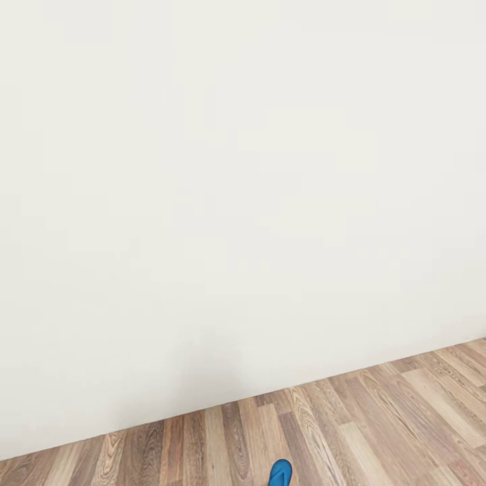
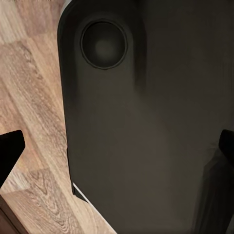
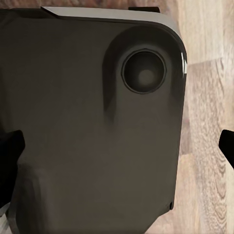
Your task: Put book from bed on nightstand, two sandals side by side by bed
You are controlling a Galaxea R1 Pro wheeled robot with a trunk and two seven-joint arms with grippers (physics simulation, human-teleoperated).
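Note:
The tip of one bright blue sandal (image 1: 280, 472) pokes in at the bottom edge of the head view, lying on the wood floor a little way from the wall. The book, the bed and the nightstand are out of view. My left gripper (image 2: 117, 148) stands open, its dark fingertips (image 2: 9, 151) at the picture's two sides, with nothing between them. My right gripper (image 3: 117, 151) is open too, fingertips (image 3: 9, 156) wide apart and holding nothing. Both point down at my own dark base.
A plain white wall (image 1: 229, 202) takes up most of the head view and meets the brown wood-plank floor (image 1: 378, 418) along a slanted line. The dark rounded base housing (image 2: 146, 126) (image 3: 87, 126) sits under both grippers, with floor beside it.

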